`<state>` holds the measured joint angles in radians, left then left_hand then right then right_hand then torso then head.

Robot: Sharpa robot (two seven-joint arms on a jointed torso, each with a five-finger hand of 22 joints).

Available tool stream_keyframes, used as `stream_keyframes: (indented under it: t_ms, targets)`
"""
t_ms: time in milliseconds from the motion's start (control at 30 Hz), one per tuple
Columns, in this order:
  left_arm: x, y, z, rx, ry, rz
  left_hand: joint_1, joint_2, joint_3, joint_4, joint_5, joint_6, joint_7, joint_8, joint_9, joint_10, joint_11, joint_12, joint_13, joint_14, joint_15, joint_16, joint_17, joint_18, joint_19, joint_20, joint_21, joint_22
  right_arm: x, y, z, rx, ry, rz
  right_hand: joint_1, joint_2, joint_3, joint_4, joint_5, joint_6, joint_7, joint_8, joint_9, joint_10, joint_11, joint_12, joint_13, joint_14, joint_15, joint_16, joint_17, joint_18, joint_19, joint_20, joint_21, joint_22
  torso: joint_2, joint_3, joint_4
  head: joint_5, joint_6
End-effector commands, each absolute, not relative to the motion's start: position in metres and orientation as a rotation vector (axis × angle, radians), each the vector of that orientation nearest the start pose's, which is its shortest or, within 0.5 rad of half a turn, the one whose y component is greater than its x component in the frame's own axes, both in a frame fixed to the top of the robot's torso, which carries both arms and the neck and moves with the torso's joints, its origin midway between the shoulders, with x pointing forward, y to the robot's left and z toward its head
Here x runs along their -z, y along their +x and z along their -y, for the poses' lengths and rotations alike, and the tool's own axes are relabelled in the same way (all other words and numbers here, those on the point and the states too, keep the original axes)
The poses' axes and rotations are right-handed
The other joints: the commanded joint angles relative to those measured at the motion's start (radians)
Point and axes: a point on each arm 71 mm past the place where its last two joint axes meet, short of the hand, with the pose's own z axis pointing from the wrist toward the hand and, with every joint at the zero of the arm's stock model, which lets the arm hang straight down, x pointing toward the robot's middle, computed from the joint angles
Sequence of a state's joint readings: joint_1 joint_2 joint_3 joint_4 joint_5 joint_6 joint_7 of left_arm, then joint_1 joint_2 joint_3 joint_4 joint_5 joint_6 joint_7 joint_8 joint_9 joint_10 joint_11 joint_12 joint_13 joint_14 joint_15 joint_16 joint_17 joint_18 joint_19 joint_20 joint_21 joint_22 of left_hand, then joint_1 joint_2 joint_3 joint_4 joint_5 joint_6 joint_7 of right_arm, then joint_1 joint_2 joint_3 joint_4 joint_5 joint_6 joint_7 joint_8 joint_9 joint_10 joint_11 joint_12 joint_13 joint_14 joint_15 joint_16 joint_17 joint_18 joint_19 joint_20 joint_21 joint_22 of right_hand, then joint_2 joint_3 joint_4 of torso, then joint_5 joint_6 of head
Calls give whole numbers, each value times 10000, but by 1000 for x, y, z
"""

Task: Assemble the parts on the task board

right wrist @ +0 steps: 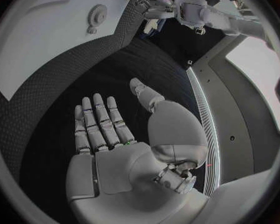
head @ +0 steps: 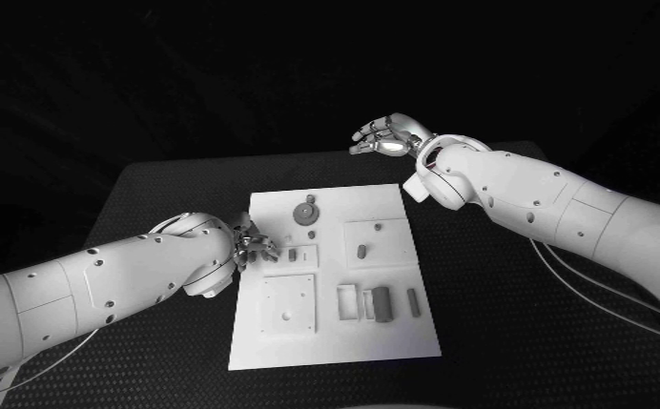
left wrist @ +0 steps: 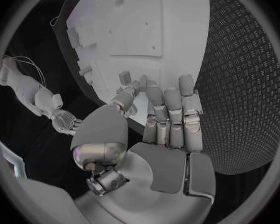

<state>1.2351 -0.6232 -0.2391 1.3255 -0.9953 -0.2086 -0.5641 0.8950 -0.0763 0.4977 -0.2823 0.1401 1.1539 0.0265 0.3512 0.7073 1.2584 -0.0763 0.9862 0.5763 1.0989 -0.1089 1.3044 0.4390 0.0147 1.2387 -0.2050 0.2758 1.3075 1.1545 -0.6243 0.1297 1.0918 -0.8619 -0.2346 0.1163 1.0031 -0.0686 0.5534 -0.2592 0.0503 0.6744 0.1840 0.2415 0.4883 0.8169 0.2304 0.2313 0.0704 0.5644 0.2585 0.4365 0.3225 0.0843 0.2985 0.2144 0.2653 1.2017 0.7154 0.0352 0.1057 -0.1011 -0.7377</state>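
Note:
The white task board (head: 337, 333) lies in the middle of the black table. On it are a grey gear (head: 305, 211), a small peg (head: 361, 251), two upright bars (head: 382, 302) and a small frame (head: 348, 302). My left hand (head: 252, 245) rests at the board's left edge. In the left wrist view its fingers (left wrist: 171, 114) are curled in over the board (left wrist: 146, 30), with a small part (left wrist: 124, 77) gripped between thumb and forefinger. My right hand (head: 385, 134) hovers beyond the board's far edge, palm (right wrist: 109, 134) flat, fingers spread and holding nothing.
Square recessed plates (head: 289, 304) sit on the board's near left. The black textured table (head: 523, 333) stretches out right of the board. The right wrist view shows the gear (right wrist: 97, 15) and my left hand (right wrist: 155, 7) far off.

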Motion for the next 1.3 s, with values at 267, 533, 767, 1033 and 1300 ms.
stream_keyframes:
  t_ms: [267, 533, 767, 1033, 1300]
  targets:
    - [276, 492, -176, 3107, -3537, -22196, -95, -131, -158, 68, -2, -70, 25, -45, -10, -34, -40, 0, 8, -21, -44, 45, 5, -86, -8, -44, -8, 164, 183, 566, 219, -9958, 4666, -16256, -85, 32, 5, 34, -21, -72, 641, 72, -10, 94, -6, -50, -11, 29, 45, -56, -15, -154, 11, 47, -45, 21, -2, 5, -3, -4, -9]
    - [276, 492, -177, 3167, -3731, -22197, -964, -267, -625, 471, -168, -95, 4, -69, -30, -58, -35, -15, 10, -45, -54, 41, 0, -59, -43, -69, -76, 141, 183, 566, 220, -9943, 4675, -16250, -87, 31, 4, 36, -22, -72, 642, 73, -11, 96, -5, -52, -11, 29, 45, -56, -16, -154, 11, 48, -47, 24, -2, 8, -8, -3, -9]
    - [276, 493, -177, 3153, -3777, -22148, -1332, -250, -941, 507, -165, -107, 8, -71, -28, -77, -57, -23, 16, -71, -73, 47, 3, -48, -54, -72, -113, 136, 183, 566, 220, -9939, 4680, -16242, -92, 27, 0, 38, -22, -74, 642, 74, -12, 96, -4, -56, -11, 27, 46, -58, -17, -155, 11, 49, -50, 28, 2, 7, -3, -12, -2]
    - [276, 493, -178, 3157, -3790, -22133, -1363, -263, -971, 504, -168, -110, 8, -73, -29, -83, -57, -26, 15, -75, -76, 47, 3, -46, -56, -73, -120, 134, 183, 566, 220, -9942, 4678, -16241, -94, 25, 0, 40, -21, -76, 643, 75, -13, 98, -4, -61, -12, 26, 47, -60, -18, -155, 10, 49, -54, 33, -2, 0, 2, -13, -8]
    - [275, 494, -182, 3212, -3916, -21977, -1357, -253, -976, 490, -169, -112, 6, -74, -29, -84, -59, -27, 16, -77, -79, 47, 3, -42, -55, -77, -124, 133, 183, 566, 220, -9936, 4684, -16229, -95, 26, 0, 42, -21, -76, 643, 76, -14, 99, -5, -64, -12, 25, 47, -60, -19, -154, 10, 49, -57, 37, -1, -1, -4, -6, 25]
